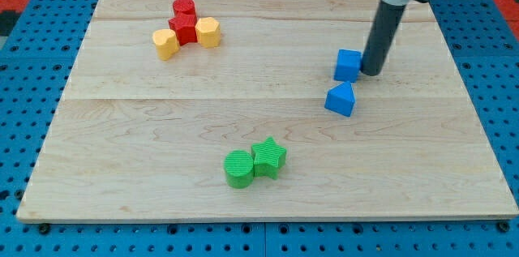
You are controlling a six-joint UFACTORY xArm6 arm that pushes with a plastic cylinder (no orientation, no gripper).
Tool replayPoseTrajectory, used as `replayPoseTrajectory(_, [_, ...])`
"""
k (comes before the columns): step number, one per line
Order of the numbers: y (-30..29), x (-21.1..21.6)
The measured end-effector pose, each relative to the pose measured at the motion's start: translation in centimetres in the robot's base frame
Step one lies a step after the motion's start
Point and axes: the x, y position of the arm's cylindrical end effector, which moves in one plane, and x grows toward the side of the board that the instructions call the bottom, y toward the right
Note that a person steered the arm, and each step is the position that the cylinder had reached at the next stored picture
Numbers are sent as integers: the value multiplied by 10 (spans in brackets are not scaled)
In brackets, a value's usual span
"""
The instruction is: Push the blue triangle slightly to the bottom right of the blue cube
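Observation:
The blue cube [347, 65] sits at the view's right, above the middle of the board. The blue triangle [340, 99] lies just below it, touching or nearly touching it and slightly to the left. My tip [372, 72] rests on the board right beside the cube's right side, touching or nearly touching it, and above and to the right of the triangle.
A red cylinder [184, 7], a red star-like block [184, 28] and two yellow blocks [165, 44] [208, 32] cluster at the top left. A green cylinder [239, 168] and a green star [269, 157] sit together at the bottom centre. The wooden board [122, 143] lies on a blue pegboard.

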Motion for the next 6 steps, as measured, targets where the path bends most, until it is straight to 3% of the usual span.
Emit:
replayPoseTrajectory(2, [16,-10])
replayPoseTrajectory(3, [-14,2])
replayPoseTrajectory(4, [0,-72])
replayPoseTrajectory(5, [-72,-49])
replayPoseTrajectory(6, [-59,-12])
